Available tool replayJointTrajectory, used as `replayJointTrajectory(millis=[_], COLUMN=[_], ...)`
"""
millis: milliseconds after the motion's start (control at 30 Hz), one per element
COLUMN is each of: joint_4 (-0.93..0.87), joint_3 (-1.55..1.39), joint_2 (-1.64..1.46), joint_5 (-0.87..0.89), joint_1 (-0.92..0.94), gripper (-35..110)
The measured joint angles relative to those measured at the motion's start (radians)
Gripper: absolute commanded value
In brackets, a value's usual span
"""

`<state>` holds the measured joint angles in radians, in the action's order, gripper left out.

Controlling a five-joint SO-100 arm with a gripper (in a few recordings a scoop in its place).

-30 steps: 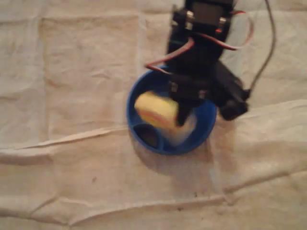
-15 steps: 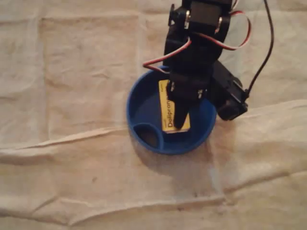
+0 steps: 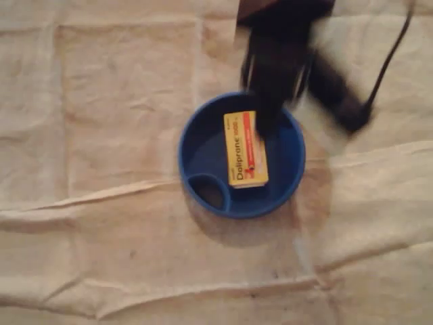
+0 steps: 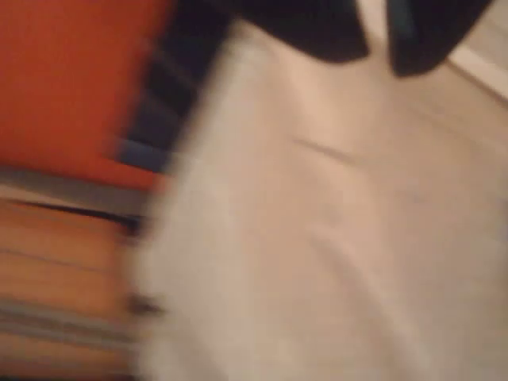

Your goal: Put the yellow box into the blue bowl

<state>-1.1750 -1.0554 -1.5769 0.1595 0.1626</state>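
You are looking at the yellow box (image 3: 245, 149) lying flat inside the blue bowl (image 3: 203, 145), label up, beside the bowl's small pocket (image 3: 206, 191). The tool (image 3: 267, 120) is showing as a dark blur over the bowl's upper rim, perhaps just clear of the box's top end; I cannot tell whether its fingers are apart or together. If you are swinging it low, a finger could be catching rim or box and tipping the bowl on the wrinkled cloth (image 3: 115, 101) covering the tabletop.
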Motion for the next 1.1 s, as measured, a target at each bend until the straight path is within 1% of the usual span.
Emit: replayJointTrajectory(millis=[267, 567, 733, 800, 1100], joint_4=[-0.241, -0.44, -0.554, -0.581, -0.588], joint_3=[0.0, 0.002, 0.003, 0.003, 0.002], joint_2=[-0.249, -0.601, -0.778, -0.831, -0.992], joint_5=[0.0, 0.0, 0.0, 0.0, 0.0], joint_1=[-0.14, -0.354, -0.439, -0.466, -0.466], gripper=[0, 0, 0, 0, 0])
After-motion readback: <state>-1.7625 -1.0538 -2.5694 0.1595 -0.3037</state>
